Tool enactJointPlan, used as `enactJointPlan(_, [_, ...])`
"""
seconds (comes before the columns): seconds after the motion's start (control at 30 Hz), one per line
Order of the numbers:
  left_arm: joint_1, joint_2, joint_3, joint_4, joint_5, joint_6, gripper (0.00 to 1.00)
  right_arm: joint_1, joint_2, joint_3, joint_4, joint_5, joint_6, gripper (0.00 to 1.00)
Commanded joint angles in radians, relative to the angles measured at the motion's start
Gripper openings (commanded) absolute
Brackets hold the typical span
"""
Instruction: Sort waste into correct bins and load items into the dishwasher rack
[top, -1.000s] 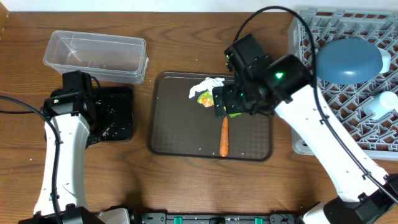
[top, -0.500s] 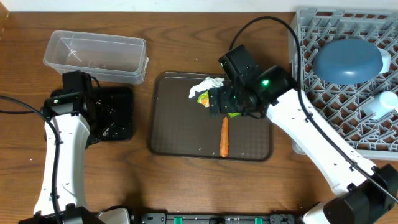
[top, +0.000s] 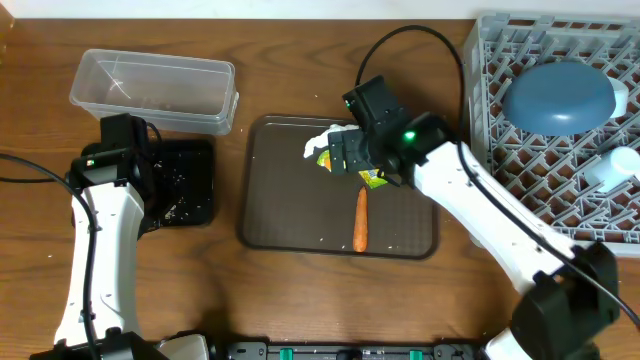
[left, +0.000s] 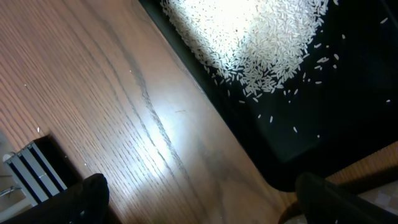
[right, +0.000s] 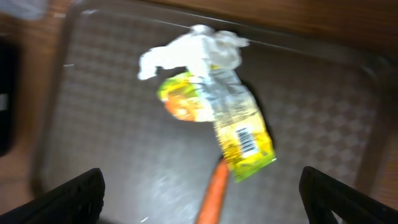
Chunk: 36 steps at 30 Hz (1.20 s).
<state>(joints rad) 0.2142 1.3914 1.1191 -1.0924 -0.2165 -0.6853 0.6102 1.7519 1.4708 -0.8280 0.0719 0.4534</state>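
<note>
Right gripper (top: 343, 160), jaws spread, hovers over wrapper (right: 239, 134) and tissue (right: 193, 53), likely lining up a pick; left gripper (top: 165, 190), jaws spread too, parked over rice (left: 249, 37).

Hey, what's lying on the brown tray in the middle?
A crumpled white tissue, a green-yellow snack wrapper touching it, and an orange carrot lie on the brown tray. Overhead, the right gripper covers part of the wrapper; anything beneath the wrapper is hidden.

I see a flat brown tray (top: 280, 205) mid-frame, its long sides running nine to three o'clock, resting on a wooden table (top: 300, 295).
</note>
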Motion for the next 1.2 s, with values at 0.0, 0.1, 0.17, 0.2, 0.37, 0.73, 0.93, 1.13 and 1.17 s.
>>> enactJointPlan(0.0, [0.005,0.0,0.014,-0.003,-0.013,-0.016,0.99,0.001,0.08,-0.012,0.014,0.085,-0.018,0.95])
enactJointPlan(0.1, [0.005,0.0,0.014,-0.003,-0.013,-0.016,0.99,-0.002,0.134,-0.012,0.029,0.081,-0.018,0.79])
enactJointPlan(0.17, [0.005,0.0,0.014,-0.003,-0.013,-0.016,0.99,-0.002,0.166,-0.012,0.037,0.081,-0.018,0.76])
enactJointPlan(0.2, [0.005,0.0,0.014,-0.003,-0.013,-0.016,0.99,-0.001,0.184,-0.012,0.043,0.081,-0.018,0.77])
enactJointPlan(0.37, [0.005,0.0,0.014,-0.003,-0.013,-0.016,0.99,-0.001,0.242,-0.012,0.048,0.082,-0.017,0.8])
enactJointPlan(0.73, [0.005,0.0,0.014,-0.003,-0.013,-0.016,0.99,-0.002,0.222,0.035,-0.006,0.006,-0.017,0.78])
enactJointPlan(0.93, [0.005,0.0,0.014,-0.003,-0.013,-0.016,0.99,-0.026,0.109,0.126,-0.107,-0.028,-0.013,0.99])
enactJointPlan(1.13, [0.005,0.0,0.014,-0.003,-0.013,-0.016,0.99,-0.151,-0.032,0.145,-0.169,-0.016,-0.013,0.99])
enactJointPlan(1.17, [0.005,0.0,0.014,-0.003,-0.013,-0.016,0.99,-0.182,-0.048,0.145,-0.183,-0.016,-0.013,0.99])
